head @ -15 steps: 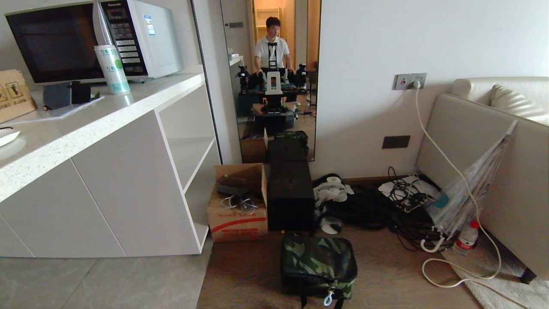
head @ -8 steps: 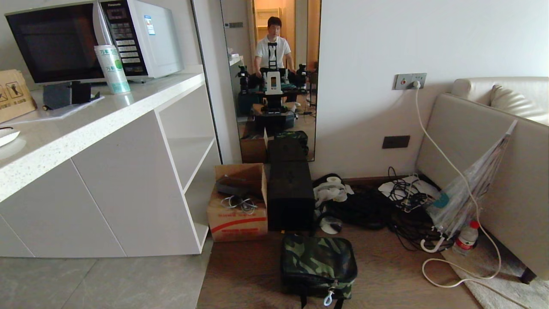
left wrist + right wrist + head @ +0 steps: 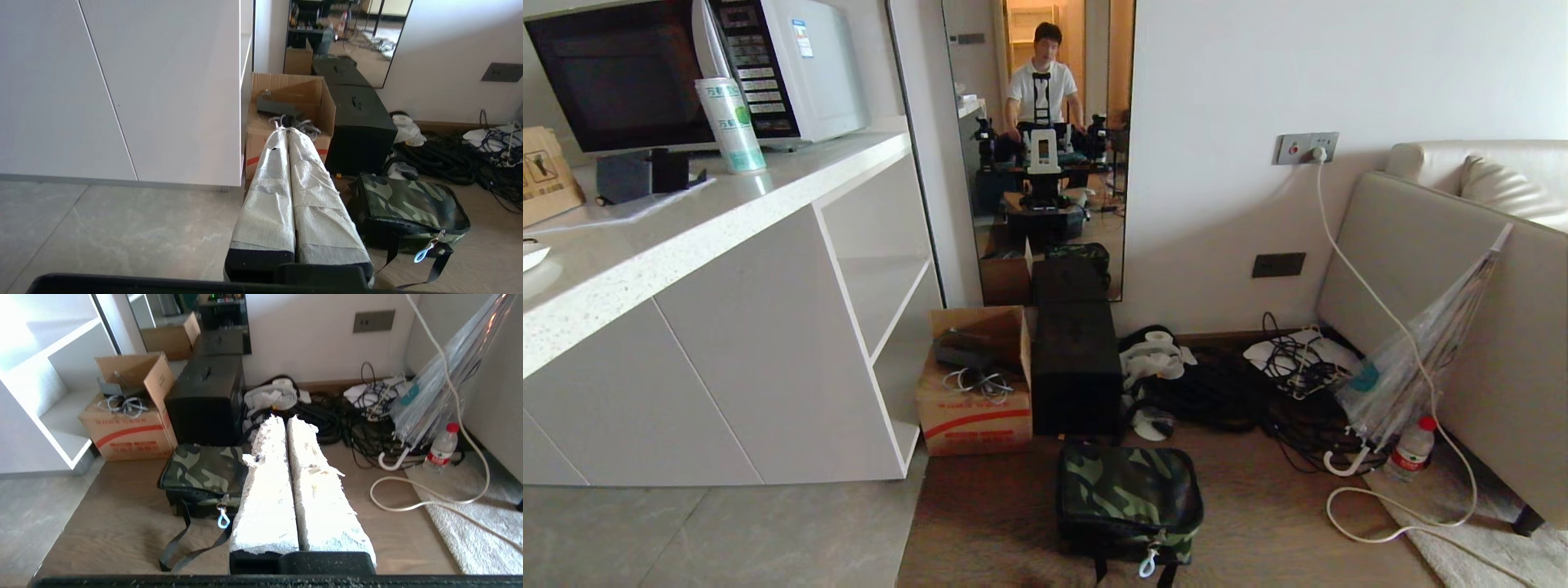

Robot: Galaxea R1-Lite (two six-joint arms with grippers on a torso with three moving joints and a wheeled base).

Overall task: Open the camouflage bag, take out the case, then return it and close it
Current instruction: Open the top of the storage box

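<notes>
Camouflage bag [image 3: 1129, 504] zipped on floor beside cable-filled cardboard box [image 3: 974, 384]; left pincer [image 3: 288, 131] and right pincer [image 3: 285, 419] closed, empty.

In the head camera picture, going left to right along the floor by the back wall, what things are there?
Cardboard box with the red stripe → tall black box → white bundle of bags → tangle of black cables → clear folded umbrella → water bottle with a red cap.

Camouflage bag [image 3: 1129, 500], apparently zipped shut, flat on wooden floor, strap and white clip in front
</notes>
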